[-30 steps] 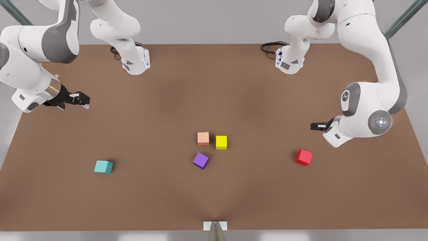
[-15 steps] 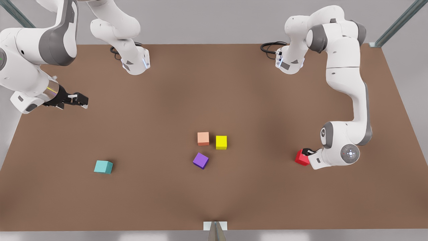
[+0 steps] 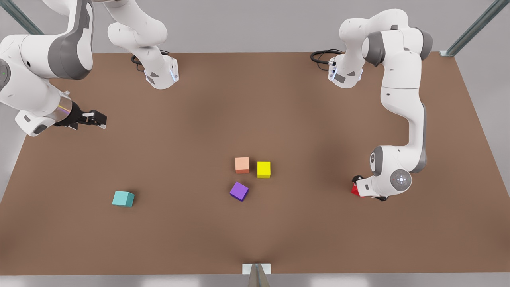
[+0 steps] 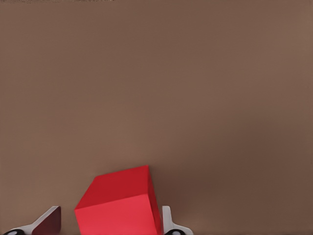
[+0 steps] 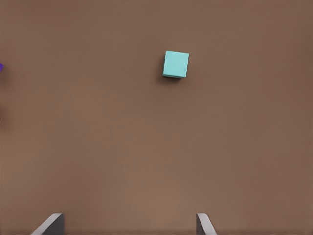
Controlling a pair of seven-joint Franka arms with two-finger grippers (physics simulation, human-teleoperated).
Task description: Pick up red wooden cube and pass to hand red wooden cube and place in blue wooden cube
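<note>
**Left tool down around the red cube**

Going from the front view's left: the right tool (image 3: 99,120) hangs above the desk (image 3: 255,103) with its fingers wide apart, waiting. The blue cube (image 3: 123,198) sits alone near the front, then the orange cube (image 3: 242,165), purple cube (image 3: 239,191) and yellow cube (image 3: 263,169) cluster mid-desk. The left tool (image 3: 357,184) straddles the red cube (image 4: 120,203), one finger either side; whether they grip it I cannot tell

brown table (image 3: 255,99), red wooden cube (image 3: 354,190), blue wooden cube (image 3: 123,198), three other cubes (image 3: 252,167)
</note>
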